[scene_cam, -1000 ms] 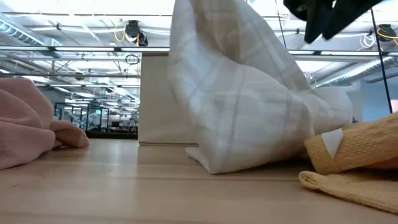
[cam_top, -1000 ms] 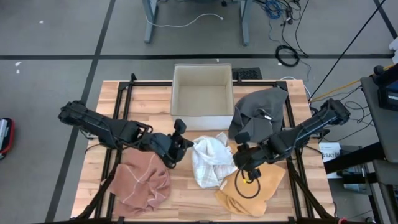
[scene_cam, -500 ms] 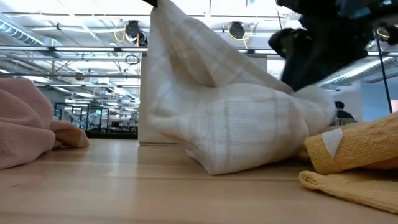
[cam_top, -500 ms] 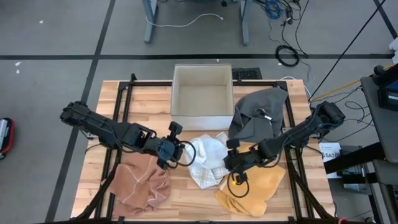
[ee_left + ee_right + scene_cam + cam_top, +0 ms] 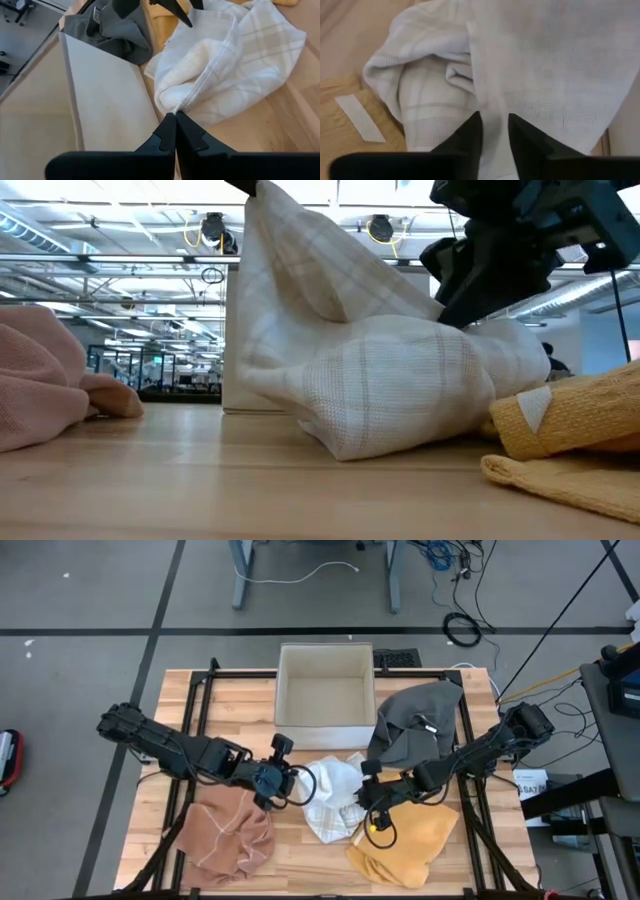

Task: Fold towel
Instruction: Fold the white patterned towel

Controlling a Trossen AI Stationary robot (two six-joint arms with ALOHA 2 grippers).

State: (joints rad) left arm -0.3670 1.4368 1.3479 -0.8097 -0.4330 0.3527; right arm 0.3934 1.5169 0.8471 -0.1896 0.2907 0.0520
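Note:
A white checked towel (image 5: 330,798) lies bunched at the table's middle, its bulk on the wood (image 5: 400,395). One end rises to a peak (image 5: 262,200) where my left gripper (image 5: 290,781) is shut on it. My right gripper (image 5: 364,797) has come down on the towel's right side, next to the yellow towel (image 5: 405,840), and its fingers (image 5: 470,131) are closing on a ridge of white cloth. In the low view it is the dark mass (image 5: 500,260) above the heap. My left gripper pinches a gathered bit of the towel's edge (image 5: 183,104) between its two fingertips, slanting down from the table's left. That end is lifted and the cloth runs taut down to the heap on the table. My right gripper has a raised fold of the towel (image 5: 492,122) between its two fingers, slanting down from the table's right. How many layers it has, I cannot tell. The cloth there lies on the heap.
A pink towel (image 5: 228,835) lies near left, a grey one (image 5: 415,720) far right, partly draped toward the open white box (image 5: 325,695) at the far middle. A black frame (image 5: 195,730) runs around the tabletop.
My right gripper has come down and toward the table's left, from above the yellow towel onto the white towel's right side. My left gripper has sunk a little, carrying the towel's lifted peak leftward in the low view; the heap sits lower and wider.

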